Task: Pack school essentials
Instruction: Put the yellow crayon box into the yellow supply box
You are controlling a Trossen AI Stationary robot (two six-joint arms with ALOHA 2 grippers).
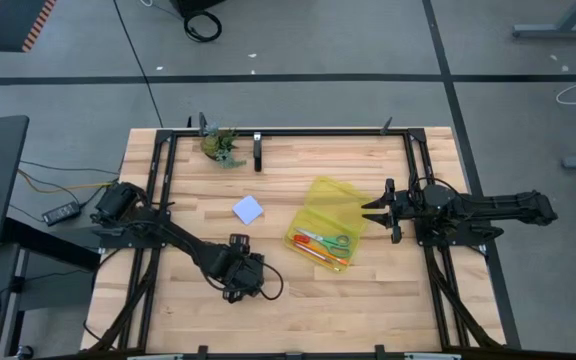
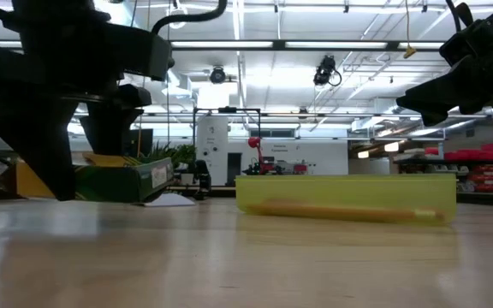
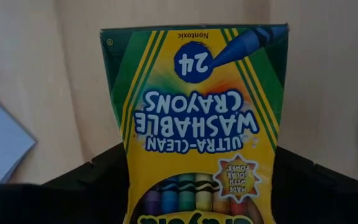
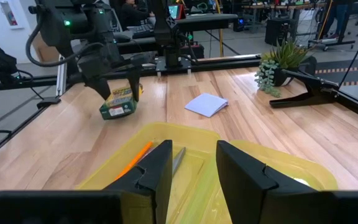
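My left gripper (image 1: 240, 280) is near the table's front middle, shut on the yellow-green crayon box (image 3: 194, 106), which also shows in the right wrist view (image 4: 118, 102). The translucent yellow pouch (image 1: 333, 205) lies open at centre right, with green-handled scissors (image 1: 336, 241) and orange pencils (image 1: 313, 250) lying in it. My right gripper (image 1: 371, 208) is open and empty, hovering over the pouch's right edge (image 4: 185, 143). The white-and-blue pad (image 1: 249, 209) lies flat on the table left of the pouch. My left gripper pinches the crayon box by its two narrow long sides (image 3: 124, 180) between its two fingers, near the end with the pictured crayons. The fingers point down from above (image 4: 107, 78). The box lies about level at table height (image 2: 122, 181); whether it rests on the table, I cannot tell.
A green leafy figure (image 1: 221, 145) stands at the table's far edge, beside a black stand (image 4: 309, 90). A black frame rail (image 1: 318, 132) runs along the table's far side. Bare wood lies between the crayon box and the pouch.
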